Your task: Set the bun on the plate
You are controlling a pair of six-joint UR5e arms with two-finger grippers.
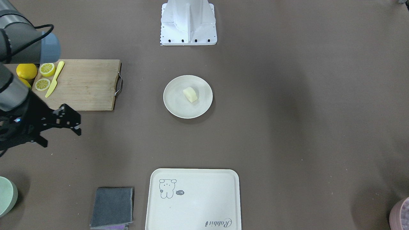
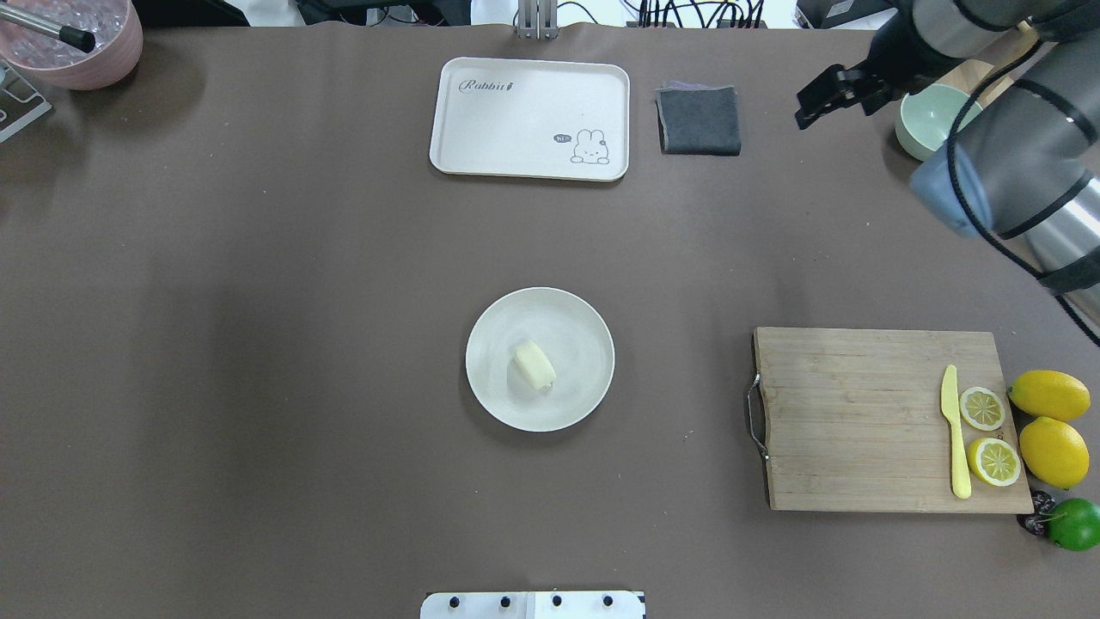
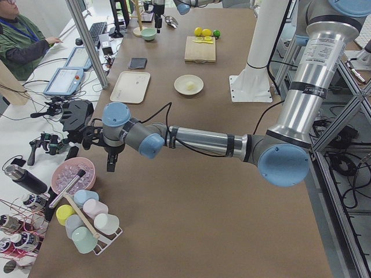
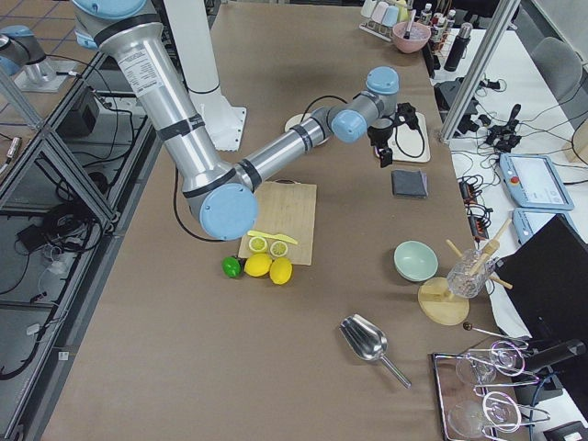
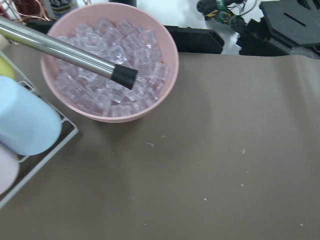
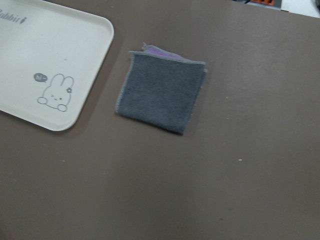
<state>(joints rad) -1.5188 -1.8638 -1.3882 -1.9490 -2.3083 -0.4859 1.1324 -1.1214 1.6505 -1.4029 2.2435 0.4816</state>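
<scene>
Bun (image 2: 534,363) lies on the plate (image 2: 587,320), far from both arms. Right claw (image 2: 832,96) looks wide and empty; left claw (image 3: 110,162), the same. A bump could roll it off.

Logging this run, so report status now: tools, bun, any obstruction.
Right tool open, empty, far from plate. Left tool by ice bowl, open, empty. Bun resting on plate. No obstruction around it.

The brown counter (image 2: 258,344) carries a round off-white plate (image 2: 571,331) at its centre. At the far edge lie a cream tray (image 2: 516,120) and, just beside it, a folded grey cloth (image 2: 699,120). A wooden cutting board (image 2: 851,421) sits to the right, with two whole lemons (image 2: 1048,395) and a lime (image 2: 1074,524) beside it. A green bowl (image 2: 919,133) and a pink bowl (image 2: 103,73) stand at the far corners.
</scene>
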